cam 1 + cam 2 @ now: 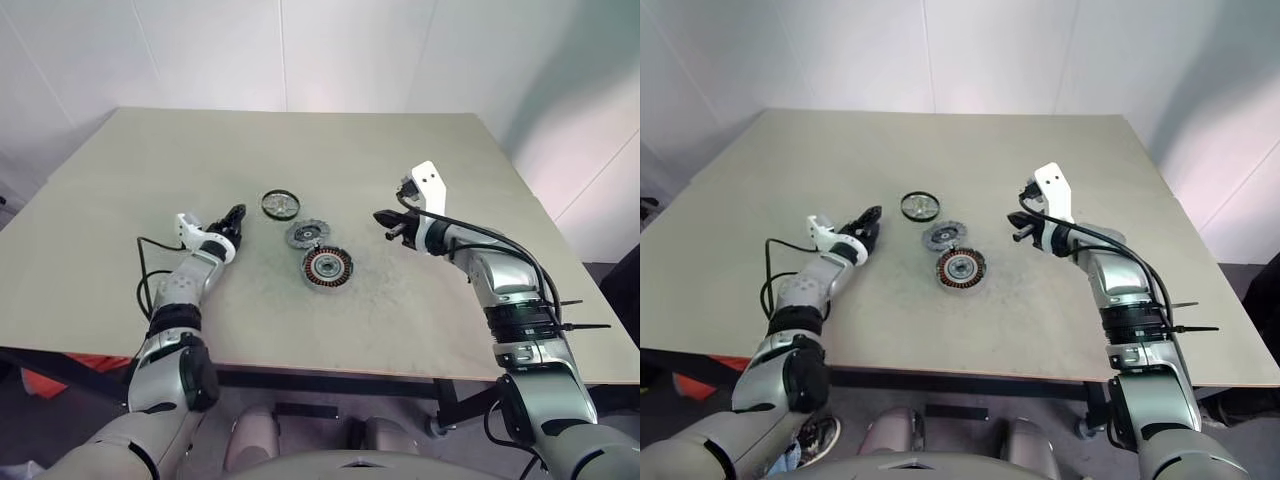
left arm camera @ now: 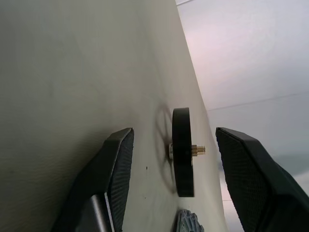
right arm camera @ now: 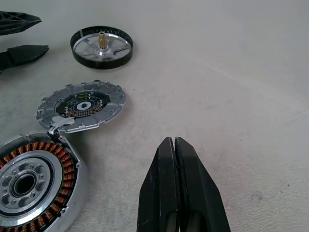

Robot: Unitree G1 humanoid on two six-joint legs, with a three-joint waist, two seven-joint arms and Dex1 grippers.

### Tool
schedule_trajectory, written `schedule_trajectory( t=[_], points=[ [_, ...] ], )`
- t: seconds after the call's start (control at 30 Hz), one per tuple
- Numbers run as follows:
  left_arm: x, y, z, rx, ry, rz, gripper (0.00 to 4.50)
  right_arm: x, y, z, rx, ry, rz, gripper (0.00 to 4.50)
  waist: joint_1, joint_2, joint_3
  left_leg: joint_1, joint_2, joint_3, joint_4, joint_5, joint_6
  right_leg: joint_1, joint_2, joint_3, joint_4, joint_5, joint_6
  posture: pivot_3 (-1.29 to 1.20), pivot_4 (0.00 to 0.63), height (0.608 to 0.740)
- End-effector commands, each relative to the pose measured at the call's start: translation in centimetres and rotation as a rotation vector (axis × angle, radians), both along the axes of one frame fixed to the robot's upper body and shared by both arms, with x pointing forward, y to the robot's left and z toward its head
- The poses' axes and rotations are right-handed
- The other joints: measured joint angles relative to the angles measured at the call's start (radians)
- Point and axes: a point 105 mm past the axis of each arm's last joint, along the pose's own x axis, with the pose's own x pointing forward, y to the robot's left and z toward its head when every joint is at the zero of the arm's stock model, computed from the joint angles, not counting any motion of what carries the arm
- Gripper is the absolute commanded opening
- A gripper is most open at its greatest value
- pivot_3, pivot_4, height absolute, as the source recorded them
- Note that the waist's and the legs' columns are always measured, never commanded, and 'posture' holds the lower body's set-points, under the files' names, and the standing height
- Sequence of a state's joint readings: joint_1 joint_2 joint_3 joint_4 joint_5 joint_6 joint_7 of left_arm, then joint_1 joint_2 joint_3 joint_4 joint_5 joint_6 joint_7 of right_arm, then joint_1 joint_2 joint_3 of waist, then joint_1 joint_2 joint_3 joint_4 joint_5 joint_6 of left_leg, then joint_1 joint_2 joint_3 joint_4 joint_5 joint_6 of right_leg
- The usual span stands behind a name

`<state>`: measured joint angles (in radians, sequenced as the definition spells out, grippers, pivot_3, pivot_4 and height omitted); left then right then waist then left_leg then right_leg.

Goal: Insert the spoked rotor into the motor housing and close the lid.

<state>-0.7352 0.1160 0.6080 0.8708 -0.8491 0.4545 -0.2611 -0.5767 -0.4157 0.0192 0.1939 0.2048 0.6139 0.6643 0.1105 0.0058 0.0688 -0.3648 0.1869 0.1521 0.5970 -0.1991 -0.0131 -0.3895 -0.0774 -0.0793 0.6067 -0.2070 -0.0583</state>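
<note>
The spoked rotor [image 1: 281, 205], a dark-rimmed wheel with silvery spokes and a brass hub pin, lies flat on the table. Next to it lies the lid [image 1: 307, 234], a notched grey disc, touching the copper-wound motor housing [image 1: 327, 268]. My left gripper [image 1: 236, 217] is open and low over the table, just left of the rotor and pointing at it. In the left wrist view the rotor [image 2: 182, 152] stands ahead of the two spread fingers [image 2: 116, 169], untouched. My right gripper [image 3: 174, 145] is shut and empty, hovering right of the lid [image 3: 82, 106] and housing [image 3: 29, 181].
The beige table [image 1: 450, 160] has bare surface all around the three parts. Its front edge runs near my arms, and white walls stand behind the far edge.
</note>
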Motion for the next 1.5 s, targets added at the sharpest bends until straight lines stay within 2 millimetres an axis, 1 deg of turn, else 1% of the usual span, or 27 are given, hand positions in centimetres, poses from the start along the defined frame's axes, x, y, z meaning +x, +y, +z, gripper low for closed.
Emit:
schedule_trajectory(
  t=[0.03,0.17,0.2,0.27,0.43,0.57,0.67,0.83,0.97,1.07,1.23,1.27,1.5],
  points=[
    [0.9,-1.3,0.3,-0.003,0.01,-0.006,2.85,0.3,0.1,1.5,-0.001,-0.058,0.011,0.0,0.004,0.0,0.0,0.0,0.0,0.0,0.0,0.001,-0.002,0.0,0.0,0.0,0.0,0.0,0.0,0.0,0.0,0.74],
    [1.3,-2.2,0.1,-0.006,0.029,-0.012,2.85,0.3,0.0,1.5,-0.002,-0.058,0.005,0.0,0.017,0.0,0.0,0.0,0.0,0.0,0.0,0.002,-0.003,0.0,0.0,0.0,0.0,0.0,0.0,0.0,0.0,0.74],
    [1.5,-2.8,0.2,-0.014,0.034,-0.022,2.85,0.2,-0.1,1.4,-0.002,-0.058,0.003,0.0,0.02,0.0,0.0,0.0,0.0,0.0,0.0,0.002,-0.003,0.0,0.0,0.0,0.0,0.0,0.0,0.0,0.0,0.74],
    [1.9,-4.0,0.7,-0.049,0.039,-0.038,2.85,0.1,-0.1,1.4,0.006,-0.056,-0.002,0.0,0.025,0.0,0.0,0.0,0.0,0.0,0.0,0.002,-0.003,0.0,0.0,0.0,0.0,0.0,0.0,0.0,0.0,0.74],
    [2.9,-6.9,2.8,-0.075,0.002,-0.097,2.85,0.1,0.0,1.7,0.024,-0.06,-0.001,0.0,0.039,0.0,0.0,-0.001,-0.001,0.0,0.0,0.002,-0.003,0.0,-0.001,0.0,0.0,0.0,0.0,0.0,0.0,0.74],
    [3.1,-8.7,3.4,-0.062,0.0,-0.135,2.85,0.1,0.1,1.6,0.023,-0.062,-0.004,0.0,0.04,0.0,0.0,-0.003,-0.001,0.0,0.0,0.002,-0.003,-0.003,-0.001,0.0,0.0,0.0,0.0,0.0,0.0,0.74],
    [3.1,-9.2,3.5,-0.058,0.004,-0.14,2.85,0.0,-0.1,1.6,0.024,-0.065,-0.013,0.0,0.039,0.0,0.0,-0.003,-0.001,0.0,0.0,0.002,-0.003,-0.004,-0.001,0.0,0.0,0.0,0.001,0.0,0.0,0.74],
    [3.2,-9.4,3.6,-0.058,0.015,-0.14,2.85,-0.2,-0.7,1.7,0.025,-0.069,-0.036,0.0,0.041,0.0,0.0,-0.003,-0.001,0.0,0.0,0.002,-0.003,-0.003,-0.001,0.0,0.0,0.0,0.001,0.0,0.0,0.74],
    [3.1,-9.2,3.1,-0.052,0.045,-0.124,2.85,-0.2,-0.9,1.7,0.029,-0.071,-0.05,0.0,0.041,0.0,0.0,-0.003,-0.001,0.0,0.0,0.002,-0.003,-0.003,-0.001,0.0,0.0,0.0,0.001,0.0,0.0,0.74],
    [3.1,-8.9,2.7,-0.044,0.069,-0.104,2.27,-0.2,-1.0,1.8,0.03,-0.076,-0.058,0.0,0.041,0.0,0.0,-0.003,-0.001,0.0,0.0,0.002,-0.003,-0.003,-0.001,0.0,0.0,0.0,0.001,0.0,0.0,0.74],
    [3.2,-8.9,2.8,-0.04,0.058,-0.111,0.51,-0.1,-1.1,1.9,0.027,-0.08,-0.067,0.0,0.041,0.0,0.0,-0.003,-0.001,0.0,0.0,0.002,-0.003,-0.003,-0.001,0.0,0.0,0.0,0.001,0.0,0.0,0.74],
    [3.2,-8.9,2.8,-0.035,0.058,-0.113,0.36,-0.1,-1.1,1.9,0.025,-0.08,-0.067,0.0,0.041,0.0,0.0,-0.003,-0.001,0.0,0.0,0.002,-0.003,-0.003,-0.001,0.0,0.0,0.0,0.001,0.0,0.0,0.74],
    [3.2,-8.4,2.8,-0.024,0.045,-0.097,0.36,0.1,-1.1,1.8,0.017,-0.082,-0.07,0.0,0.041,0.0,0.0,-0.003,-0.001,0.0,0.0,0.002,-0.003,-0.003,-0.001,0.0,0.0,0.0,0.001,0.0,0.0,0.74]
  ],
)
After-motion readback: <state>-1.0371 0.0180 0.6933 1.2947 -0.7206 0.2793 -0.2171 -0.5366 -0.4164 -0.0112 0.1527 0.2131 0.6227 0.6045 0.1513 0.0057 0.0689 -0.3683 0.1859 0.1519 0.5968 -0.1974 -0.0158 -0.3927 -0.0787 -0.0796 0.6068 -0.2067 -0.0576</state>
